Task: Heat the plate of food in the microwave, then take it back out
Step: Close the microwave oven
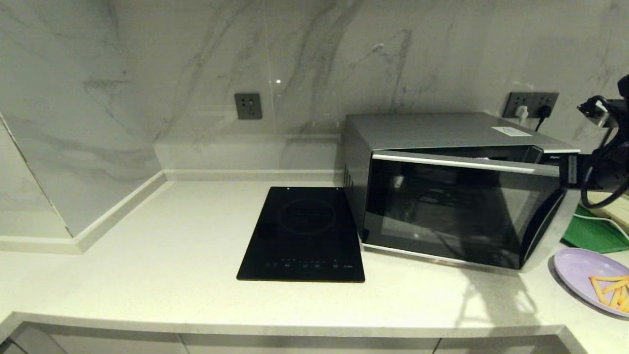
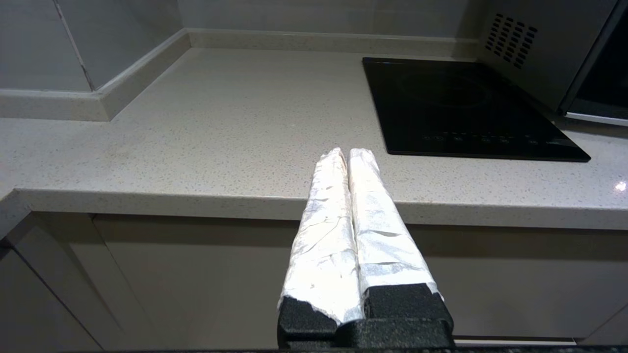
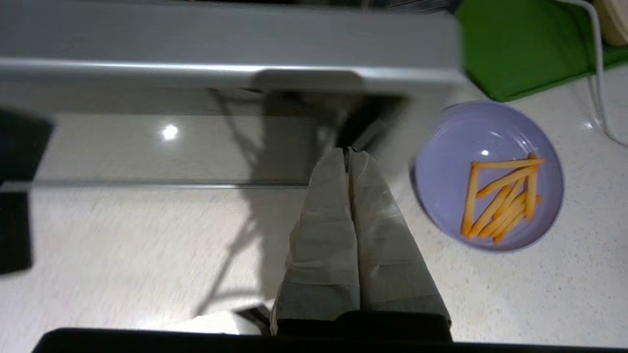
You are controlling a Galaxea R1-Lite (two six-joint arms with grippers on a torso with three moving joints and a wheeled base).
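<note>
The silver-grey microwave stands at the back right of the counter, and its dark glass door is swung out a little at its right end, leaving a gap. The door's silver handle strip crosses the right wrist view. My right gripper is shut on nothing, with its tips just in front of the door's right end; its arm hangs at the right edge of the head view. The lavender plate with orange fries lies on the counter right of the microwave. My left gripper is shut and parked at the counter's front edge.
A flat black induction cooktop lies left of the microwave. A green tray and a beige tray sit behind the plate. Marble walls close the back and left. A white cable runs by the green tray.
</note>
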